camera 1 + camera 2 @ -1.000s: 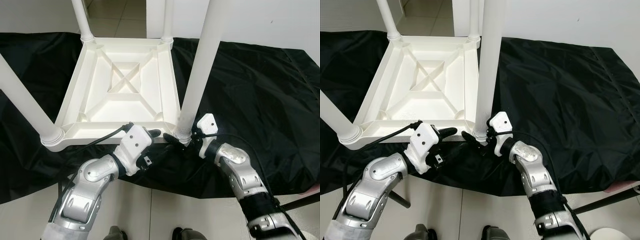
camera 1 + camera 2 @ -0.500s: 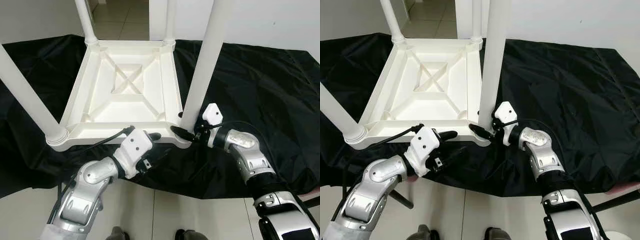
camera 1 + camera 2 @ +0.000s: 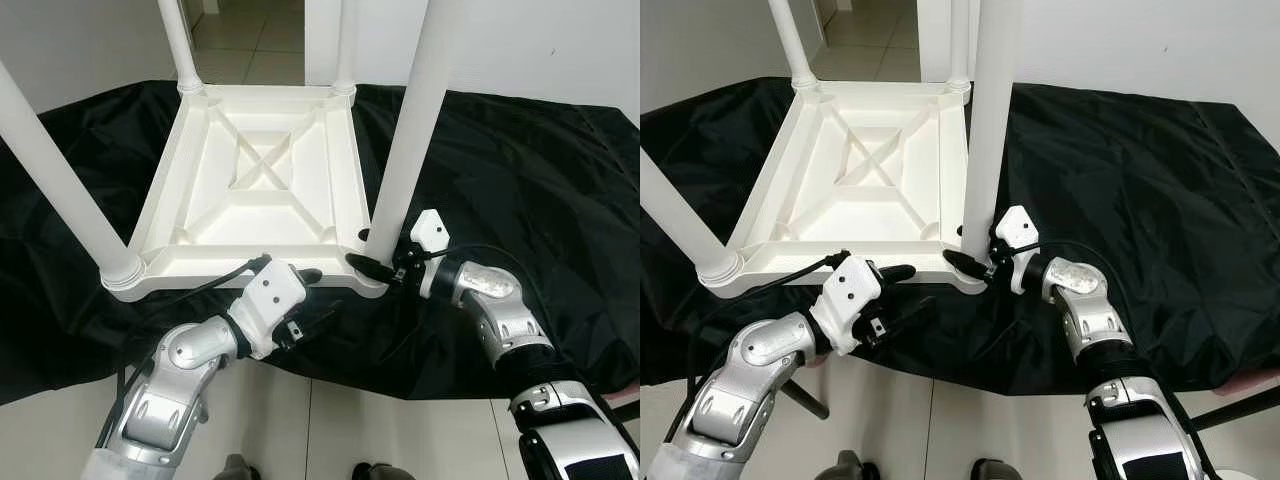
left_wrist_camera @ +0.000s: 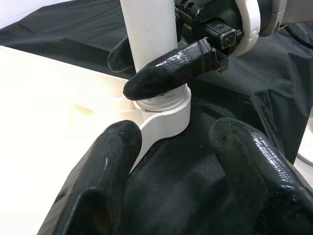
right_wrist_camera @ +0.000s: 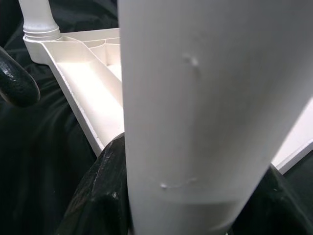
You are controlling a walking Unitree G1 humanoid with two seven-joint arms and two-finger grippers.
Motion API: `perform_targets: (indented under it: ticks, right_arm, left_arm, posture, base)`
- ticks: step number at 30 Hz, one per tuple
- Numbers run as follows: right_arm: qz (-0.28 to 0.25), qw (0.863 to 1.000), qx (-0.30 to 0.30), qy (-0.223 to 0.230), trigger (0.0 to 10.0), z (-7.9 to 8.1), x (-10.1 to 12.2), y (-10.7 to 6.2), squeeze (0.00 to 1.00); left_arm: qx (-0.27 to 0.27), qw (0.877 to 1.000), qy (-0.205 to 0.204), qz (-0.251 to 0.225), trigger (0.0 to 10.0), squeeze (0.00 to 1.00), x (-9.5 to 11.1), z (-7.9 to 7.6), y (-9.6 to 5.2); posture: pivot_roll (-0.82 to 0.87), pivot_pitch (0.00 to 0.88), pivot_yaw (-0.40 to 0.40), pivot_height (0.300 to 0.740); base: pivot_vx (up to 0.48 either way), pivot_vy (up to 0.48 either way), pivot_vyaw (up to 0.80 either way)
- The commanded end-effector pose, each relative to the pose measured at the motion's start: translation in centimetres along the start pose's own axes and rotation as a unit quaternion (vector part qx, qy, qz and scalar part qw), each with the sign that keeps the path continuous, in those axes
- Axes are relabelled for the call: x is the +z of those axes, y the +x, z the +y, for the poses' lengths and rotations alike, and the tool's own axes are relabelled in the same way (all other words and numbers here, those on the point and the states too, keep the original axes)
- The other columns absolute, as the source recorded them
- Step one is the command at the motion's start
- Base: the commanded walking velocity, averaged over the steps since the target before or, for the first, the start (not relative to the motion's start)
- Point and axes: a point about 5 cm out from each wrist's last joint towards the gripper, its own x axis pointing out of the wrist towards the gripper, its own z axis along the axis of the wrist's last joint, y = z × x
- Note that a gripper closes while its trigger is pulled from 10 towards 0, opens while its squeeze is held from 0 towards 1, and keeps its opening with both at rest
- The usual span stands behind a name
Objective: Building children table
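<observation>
Children's table point(image 3: 262, 190), white plastic, lies upside down on a black cloth point(image 3: 520, 170) spread over the work table, its ribbed underside facing up and four legs standing in the corner sockets. Starting at the left, the left gripper point(image 3: 318, 298) sits at the near edge of the tabletop, its two black fingers point(image 4: 105, 166) parted and closed on nothing, the rim lying just beside one of them. To the right, the right gripper point(image 3: 372, 257) has its fingers clasped around the base of the near right leg point(image 3: 412, 120), just above the socket collar point(image 4: 164, 108). The step in hand looks like seating this last leg. Next, I judge, it needs twisting or pressing home while the left gripper steadies the top.
</observation>
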Motion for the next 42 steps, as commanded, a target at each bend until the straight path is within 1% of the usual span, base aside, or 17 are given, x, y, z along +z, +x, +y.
perform_targets:
  ticks: [1, 6, 9, 11, 13, 17, 18, 21, 22, 23, 25, 28, 31, 32, 33, 35, 42]
  right_arm:
    - [0.02, 0.998, -0.05, 0.011, 10.0, 0.1, -1.1, -0.4, 0.0]
    - [0.037, 0.994, -0.101, 0.016, 10.0, 0.3, -1.6, -0.5, 0.0]
    - [0.035, 0.993, -0.113, 0.019, 10.0, 0.5, -1.7, -0.5, 0.0]
    - [0.032, 0.991, -0.124, 0.024, 10.0, 0.8, -1.7, -0.6, 0.0]
    - [0.02, 0.988, -0.147, 0.041, 10.0, 1.8, -1.7, -0.6, 0.0]
    - [0.0, 0.972, -0.223, 0.08, 10.0, 3.0, -1.6, -0.5, 0.0]
    - [0.0, 0.972, -0.223, 0.08, 10.0, 3.0, -1.6, -0.5, 0.0]
    - [-0.016, 0.962, -0.256, 0.088, 10.0, 3.8, -1.2, -0.3, 0.0]
    - [-0.021, 0.945, -0.311, 0.102, 10.0, 4.8, -1.1, -0.1, 0.0]
    - [-0.022, 0.94, -0.325, 0.104, 10.0, 5.2, -1.0, 0.1, 0.0]
    - [-0.021, 0.937, -0.332, 0.105, 10.0, 5.4, -0.9, 0.2, 0.0]
    - [-0.023, 0.923, -0.369, 0.106, 10.0, 6.1, -0.6, 0.4, 0.0]
    - [-0.025, 0.918, -0.382, 0.103, 10.0, 6.3, -0.4, 0.6, 0.0]
    - [-0.025, 0.909, -0.401, 0.109, 10.0, 6.5, -0.3, 0.7, 0.0]
    - [-0.025, 0.909, -0.401, 0.109, 10.0, 6.5, -0.3, 0.7, 0.0]
    - [-0.023, 0.896, -0.427, 0.119, 10.0, 6.8, -0.3, 1.0, 0.0]
    - [-0.017, 0.896, -0.43, 0.108, 10.0, 7.3, 0.1, 1.6, 0.0]
  left_arm:
    - [0.025, 1.0, 0.001, 0.007, 10.0, 0.0, -0.5, -0.1, -0.1]
    - [0.026, 1.0, 0.002, 0.008, 10.0, 0.0, -0.5, -0.1, 0.1]
    - [0.026, 1.0, 0.002, 0.009, 10.0, 0.0, -0.6, -0.1, 0.1]
    - [0.025, 1.0, 0.002, 0.009, 10.0, 0.0, -0.6, -0.1, 0.1]
    - [0.024, 1.0, 0.002, 0.009, 10.0, 0.0, -0.7, -0.2, 0.2]
    - [0.024, 1.0, 0.002, 0.009, 10.0, 0.0, -0.7, -0.2, 0.2]
    - [0.024, 1.0, 0.002, 0.009, 10.0, 0.0, -0.7, -0.2, 0.2]
    - [0.026, 1.0, 0.002, 0.008, 10.0, 0.0, -0.7, -0.1, 0.3]
    - [0.03, 1.0, 0.003, 0.005, 10.0, 0.0, -0.6, 0.1, 0.5]
    - [0.031, 0.999, 0.003, 0.004, 10.0, 0.0, -0.6, 0.1, 0.6]
    - [0.032, 0.999, 0.003, 0.003, 10.0, 0.0, -0.5, 0.1, 0.6]
    - [0.032, 0.999, 0.003, 0.002, 10.0, 0.0, -0.5, 0.1, 0.7]
    - [0.032, 0.999, 0.003, 0.002, 10.0, 0.0, -0.5, 0.2, 0.7]
    - [0.032, 0.999, 0.003, 0.001, 10.0, 0.0, -0.5, 0.2, 0.7]
    - [0.032, 0.999, 0.003, 0.001, 10.0, 0.0, -0.5, 0.2, 0.7]
    - [0.032, 0.999, 0.004, 0.001, 10.0, 0.0, -0.4, 0.2, 0.7]
    - [0.037, 0.999, 0.004, 0.0, 10.0, 0.0, -0.4, 0.3, 0.7]
  posture:
    - [-0.04, 0.081, 0.029, 0.74]
    - [-0.04, 0.081, 0.028, 0.74]
    - [-0.05, 0.081, 0.028, 0.74]
    - [-0.05, 0.081, 0.029, 0.74]
    - [-0.05, 0.08, 0.028, 0.74]
    - [-0.05, 0.081, 0.025, 0.74]
    - [-0.05, 0.081, 0.025, 0.74]
    - [-0.05, 0.078, 0.024, 0.74]
    - [-0.06, 0.078, 0.02, 0.74]
    - [-0.06, 0.079, 0.019, 0.74]
    - [-0.06, 0.079, 0.019, 0.74]
    - [-0.06, 0.08, 0.019, 0.74]
    - [-0.06, 0.083, 0.021, 0.74]
    - [-0.05, 0.088, 0.021, 0.74]
    - [-0.05, 0.088, 0.021, 0.74]
    - [-0.05, 0.091, 0.02, 0.74]
    - [-0.04, 0.104, 0.01, 0.74]
  base:
    - [0.0, 0.0, 0.0]
    - [0.0, 0.0, 0.0]
    - [0.0, 0.0, 0.0]
    - [0.0, 0.0, 0.0]
    - [0.0, 0.0, 0.0]
    - [0.0, 0.0, 0.0]
    - [0.0, 0.0, 0.0]
    - [0.0, 0.0, 0.0]
    - [0.0, 0.0, 0.0]
    - [0.0, 0.0, 0.0]
    - [0.0, 0.0, 0.0]
    - [0.0, 0.0, 0.0]
    - [0.0, 0.0, 0.0]
    - [0.0, 0.0, 0.0]
    - [0.0, 0.0, 0.0]
    - [0.0, 0.0, 0.0]
    - [0.0, 0.0, 0.0]
